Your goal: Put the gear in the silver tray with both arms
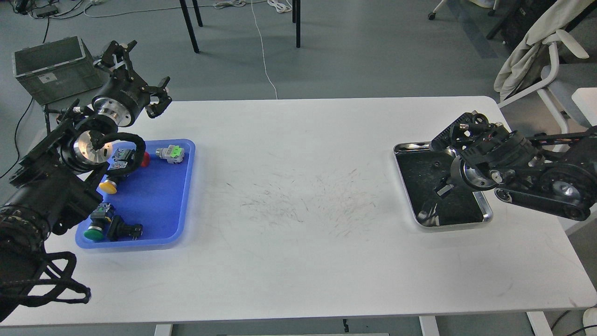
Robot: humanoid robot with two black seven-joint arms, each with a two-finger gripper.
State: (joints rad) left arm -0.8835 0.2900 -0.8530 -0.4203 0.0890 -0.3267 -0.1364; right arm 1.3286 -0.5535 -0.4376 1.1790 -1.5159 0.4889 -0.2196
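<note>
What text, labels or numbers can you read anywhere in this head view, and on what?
None is legible.
Grey crate on the floor: a white label, too small to read.
Push-button parts in the blue tray: any markings too blurred.
Silver tray and both arms: no readable print visible.

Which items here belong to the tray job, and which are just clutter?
Job:
- silver tray, right side of table
- blue tray holding small parts, left side
- left hand, open, above the table's far left corner
- right hand, over the silver tray; fingers not readable

Lying about:
- grey crate on floor
- chair with draped cloth
- white cable on floor
</note>
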